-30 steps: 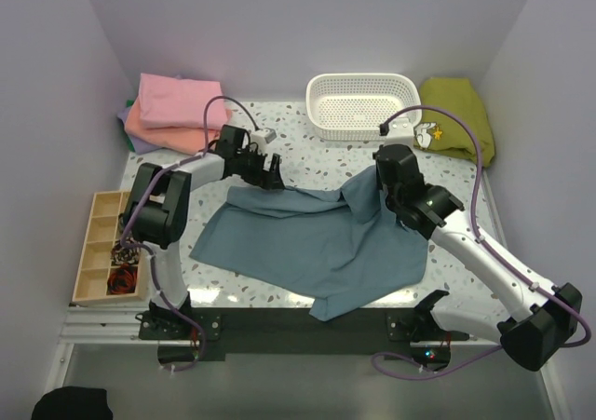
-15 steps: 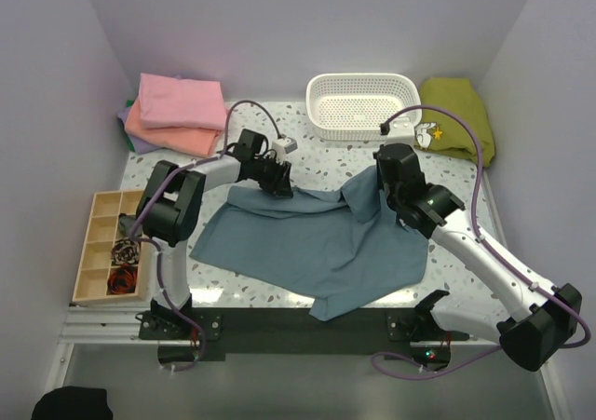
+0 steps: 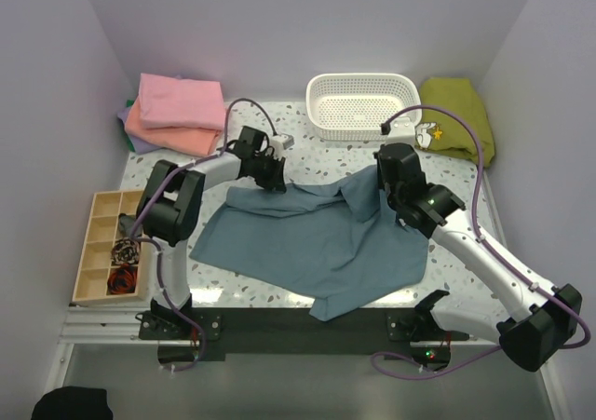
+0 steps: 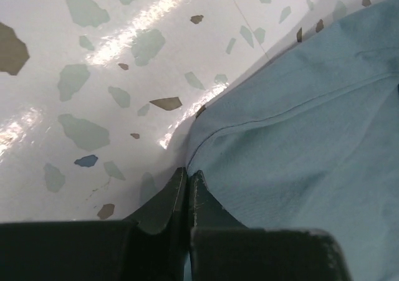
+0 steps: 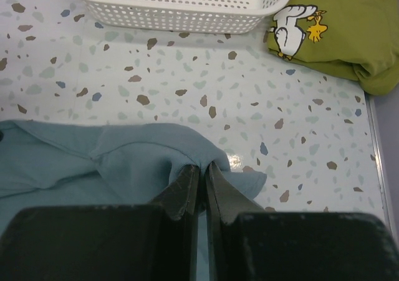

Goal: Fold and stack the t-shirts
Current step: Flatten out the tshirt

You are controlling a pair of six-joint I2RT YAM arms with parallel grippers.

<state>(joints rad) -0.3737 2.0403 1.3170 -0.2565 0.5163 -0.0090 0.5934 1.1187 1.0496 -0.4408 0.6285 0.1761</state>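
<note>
Left gripper pinches the far edge of the blue shirt, right gripper a raised part further right; most of the shirt lies towards the front of the table.

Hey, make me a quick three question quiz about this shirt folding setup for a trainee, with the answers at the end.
1. Which colour tops the folded stack at far left? A lavender, B pink, C green.
2. True or false: the left end effector and the right end effector are each shut on the blue-grey t-shirt.
3. Fill in: the green shirt lies just right of the white ____.
Key: 1 B. 2 true. 3 basket.
</note>
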